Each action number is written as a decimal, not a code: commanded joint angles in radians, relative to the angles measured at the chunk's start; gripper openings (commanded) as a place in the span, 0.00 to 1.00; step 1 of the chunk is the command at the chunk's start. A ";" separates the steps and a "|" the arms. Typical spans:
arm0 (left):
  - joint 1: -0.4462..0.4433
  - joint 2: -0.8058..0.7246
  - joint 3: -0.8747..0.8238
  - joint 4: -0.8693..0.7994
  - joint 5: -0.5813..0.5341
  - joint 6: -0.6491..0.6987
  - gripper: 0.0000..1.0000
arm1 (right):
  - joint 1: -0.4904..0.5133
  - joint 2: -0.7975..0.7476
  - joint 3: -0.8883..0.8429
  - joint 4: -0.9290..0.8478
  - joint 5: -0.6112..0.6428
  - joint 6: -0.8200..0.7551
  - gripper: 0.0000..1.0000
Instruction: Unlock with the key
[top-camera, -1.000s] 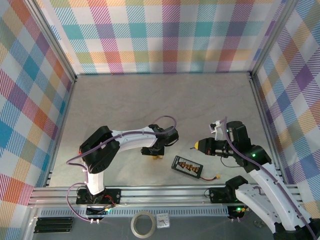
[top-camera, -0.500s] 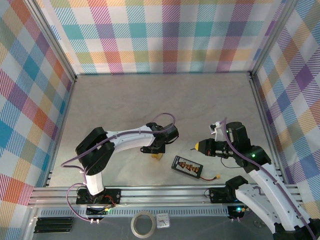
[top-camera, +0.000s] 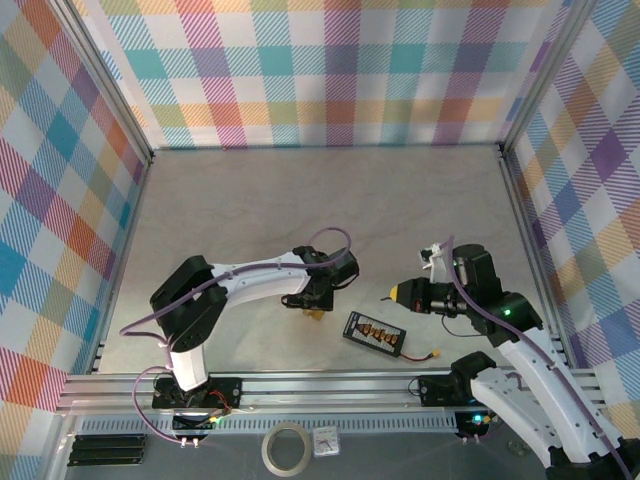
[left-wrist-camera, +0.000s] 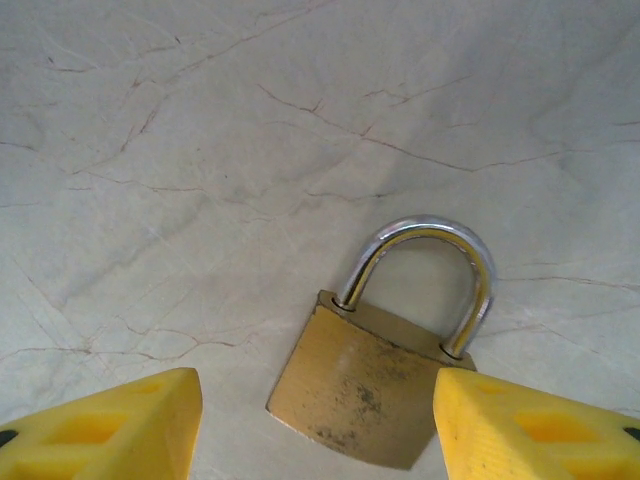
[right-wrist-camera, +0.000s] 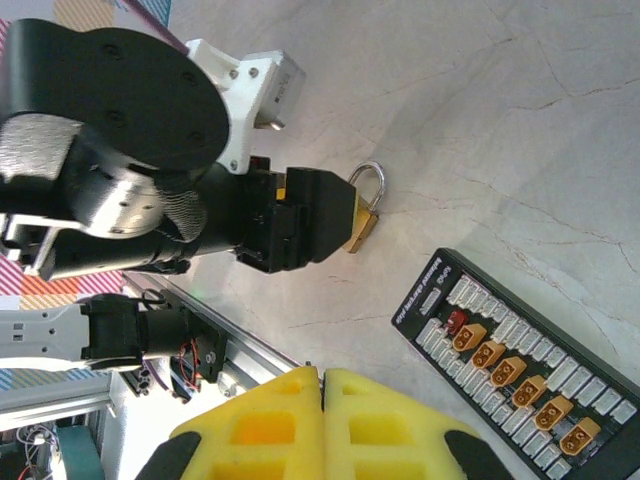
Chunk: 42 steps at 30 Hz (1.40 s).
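The left gripper (left-wrist-camera: 318, 425) stands with its fingers apart on either side of the padlock (left-wrist-camera: 365, 395), which lies flat on the table (left-wrist-camera: 200, 150) and touches neither finger. To do this step well, I think it should close squarely on the brass body, not on the shackle (left-wrist-camera: 430, 235), and leave the bottom edge free for a key. To the right, the black connector board (top-camera: 372, 333) lies near, between the padlock and the right gripper (top-camera: 395, 292). That gripper's fingers are pressed together; whether they pinch a key I cannot tell.

Top view high behind arm bases (top-camera: 195, 390), facing down on desk (top-camera: 300, 200); both wrist views share padlock (left-wrist-camera: 360, 390), left much nearer.
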 joint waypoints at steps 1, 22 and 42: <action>-0.004 0.035 0.020 0.009 0.018 0.022 0.63 | -0.006 -0.026 -0.022 -0.002 -0.018 0.019 0.00; -0.026 0.000 0.073 -0.064 0.016 0.057 0.59 | -0.005 -0.053 -0.044 -0.018 -0.004 0.027 0.00; -0.034 0.098 0.046 0.016 0.045 0.029 0.54 | -0.005 -0.054 -0.056 -0.010 -0.006 0.024 0.00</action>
